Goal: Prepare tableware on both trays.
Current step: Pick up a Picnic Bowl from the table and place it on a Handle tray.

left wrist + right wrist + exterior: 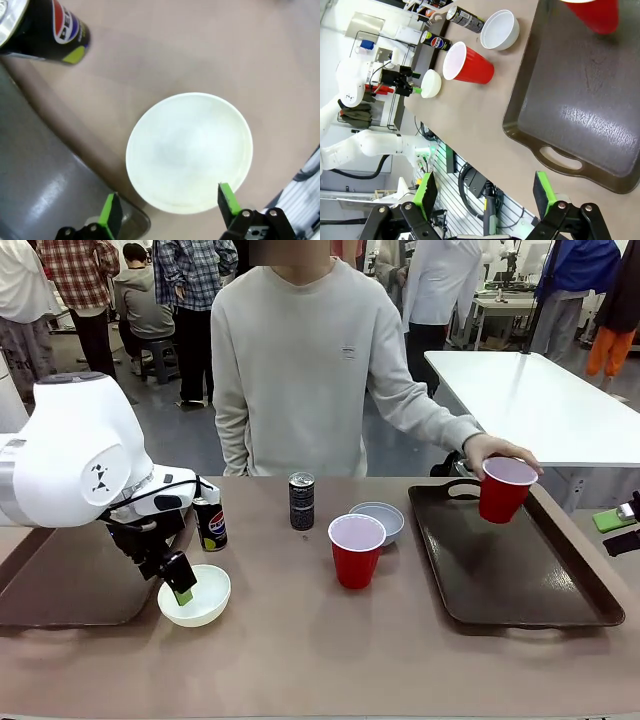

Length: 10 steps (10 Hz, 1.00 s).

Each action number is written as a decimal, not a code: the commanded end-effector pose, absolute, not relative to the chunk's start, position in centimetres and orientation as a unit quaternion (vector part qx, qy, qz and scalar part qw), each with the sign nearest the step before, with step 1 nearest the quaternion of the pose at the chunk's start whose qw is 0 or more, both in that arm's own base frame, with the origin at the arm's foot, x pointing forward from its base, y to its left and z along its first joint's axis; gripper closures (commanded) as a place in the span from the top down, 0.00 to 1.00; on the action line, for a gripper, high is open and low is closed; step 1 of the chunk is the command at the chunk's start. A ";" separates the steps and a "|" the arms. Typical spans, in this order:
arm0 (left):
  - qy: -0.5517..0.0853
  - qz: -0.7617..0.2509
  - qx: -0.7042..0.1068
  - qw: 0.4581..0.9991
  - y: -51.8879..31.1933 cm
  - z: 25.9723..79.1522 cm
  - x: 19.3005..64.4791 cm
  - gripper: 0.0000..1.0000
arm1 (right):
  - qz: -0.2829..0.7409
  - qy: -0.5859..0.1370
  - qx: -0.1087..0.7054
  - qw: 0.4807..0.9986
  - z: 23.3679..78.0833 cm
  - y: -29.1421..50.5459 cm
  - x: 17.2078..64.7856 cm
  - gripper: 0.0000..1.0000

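Observation:
My left gripper hangs open just above the near rim of the white bowl, its green pads spread wide and gripping nothing. This bowl sits on the table beside the left tray. A Pepsi can stands behind the bowl. At mid-table stand a second dark can, a red cup and the grey-blue bowl. The person's hand holds another red cup over the right tray. My right gripper is open, off the tray's near end.
The person stands at the far side, one arm reaching over the right tray's far corner. A white table stands behind on the right. Bare tabletop runs along the front edge between the trays.

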<state>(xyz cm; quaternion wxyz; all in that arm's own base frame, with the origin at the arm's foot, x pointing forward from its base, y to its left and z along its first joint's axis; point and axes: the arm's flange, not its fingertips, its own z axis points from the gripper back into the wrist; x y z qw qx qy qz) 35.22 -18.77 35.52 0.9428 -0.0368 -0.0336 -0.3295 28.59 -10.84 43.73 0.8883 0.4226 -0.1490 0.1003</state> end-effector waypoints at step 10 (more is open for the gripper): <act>-0.043 -0.265 0.017 0.963 -19.3 32.7 35.6 0.00 | 0.100 -0.153 0.433 0.883 43.7 -10.9 28.7 1.00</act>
